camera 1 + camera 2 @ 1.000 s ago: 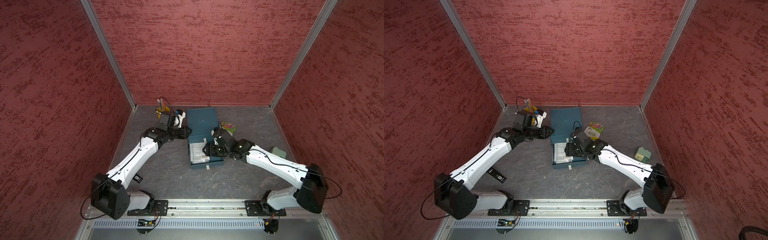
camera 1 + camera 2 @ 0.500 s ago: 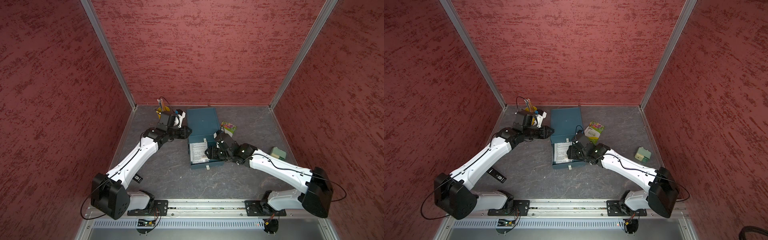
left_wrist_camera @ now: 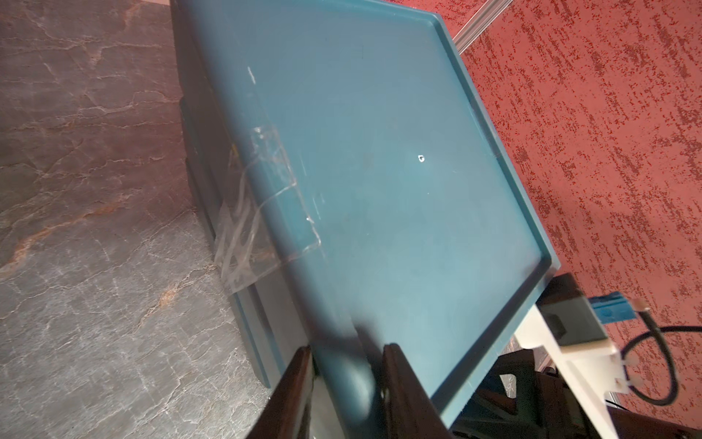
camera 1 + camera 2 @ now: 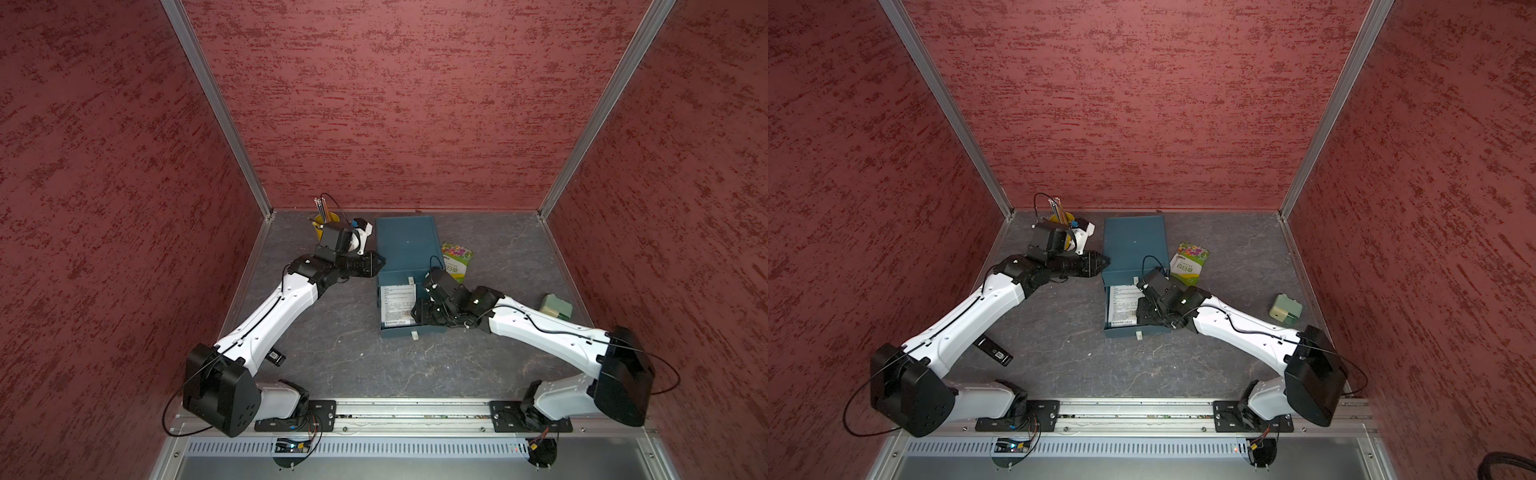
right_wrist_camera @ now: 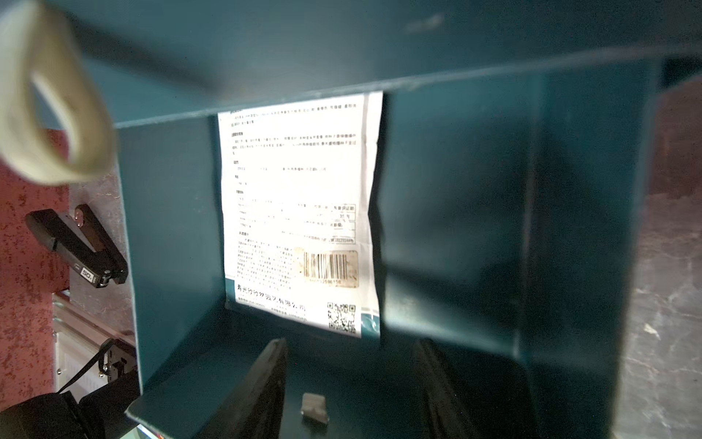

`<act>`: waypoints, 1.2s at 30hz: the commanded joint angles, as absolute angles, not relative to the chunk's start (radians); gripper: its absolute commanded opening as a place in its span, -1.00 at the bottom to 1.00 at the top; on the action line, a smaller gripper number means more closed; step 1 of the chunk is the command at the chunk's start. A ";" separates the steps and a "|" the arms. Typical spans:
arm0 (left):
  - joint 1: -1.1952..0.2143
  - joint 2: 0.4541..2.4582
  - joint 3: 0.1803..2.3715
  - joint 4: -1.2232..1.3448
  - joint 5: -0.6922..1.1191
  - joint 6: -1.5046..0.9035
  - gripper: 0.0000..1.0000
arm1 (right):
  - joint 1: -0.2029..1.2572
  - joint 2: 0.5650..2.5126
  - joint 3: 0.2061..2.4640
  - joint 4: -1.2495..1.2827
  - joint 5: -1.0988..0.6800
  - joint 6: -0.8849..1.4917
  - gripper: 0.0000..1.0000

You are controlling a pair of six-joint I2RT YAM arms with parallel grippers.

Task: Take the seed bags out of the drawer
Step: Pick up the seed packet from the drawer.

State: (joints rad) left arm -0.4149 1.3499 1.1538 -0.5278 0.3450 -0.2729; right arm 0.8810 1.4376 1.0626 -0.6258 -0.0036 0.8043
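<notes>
Inside the drawer (image 5: 456,190), my right fingers (image 5: 258,387) stand spread and empty just above its floor, aimed at the white packet (image 5: 300,213) lying flat ahead of them. Across the box (image 3: 380,152), my left fingers (image 3: 399,380) are clenched on its top edge, steadying it. One green packet (image 4: 456,259) already lies out on the desk (image 4: 353,365) just beside the box; I see no third. Step in hand, as I read it: reaching for the white packet. Next I must ease forward, work a finger under its near edge and pinch.
</notes>
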 commanded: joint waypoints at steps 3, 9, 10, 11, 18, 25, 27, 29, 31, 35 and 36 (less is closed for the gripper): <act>-0.449 1.415 1.100 -0.700 0.374 -0.238 -0.34 | 0.888 1.496 1.109 -0.667 0.006 0.819 0.14; -0.449 1.414 1.097 -0.699 0.379 -0.233 -0.34 | 0.889 1.536 1.149 -0.690 0.035 0.829 0.19; -0.450 1.414 1.097 -0.699 0.379 -0.232 -0.34 | 0.888 1.550 1.164 -0.703 0.042 0.829 0.20; -0.450 1.414 1.097 -0.701 0.381 -0.231 -0.35 | 0.889 1.562 1.177 -0.715 0.048 0.828 0.20; -0.449 1.410 1.097 -0.714 0.382 -0.216 -0.35 | 0.889 1.623 1.227 -0.751 0.084 0.854 0.23; -0.448 1.410 1.089 -0.716 0.395 -0.212 -0.35 | 0.888 1.671 1.239 -0.738 0.101 0.887 0.28; -0.447 1.415 1.092 -0.718 0.399 -0.212 -0.35 | 0.888 1.686 1.239 -0.717 0.083 0.891 0.29; -0.448 1.419 1.097 -0.719 0.403 -0.209 -0.35 | 0.889 1.699 1.244 -0.697 0.064 0.891 0.31; -0.448 1.423 1.100 -0.721 0.406 -0.207 -0.35 | 0.888 1.713 1.247 -0.668 0.040 0.891 0.33; -0.448 1.426 1.100 -0.723 0.410 -0.204 -0.36 | 0.888 1.732 1.235 -0.595 -0.009 0.909 0.36; -0.448 1.427 1.100 -0.723 0.411 -0.202 -0.36 | 0.888 1.734 1.229 -0.575 -0.017 0.915 0.39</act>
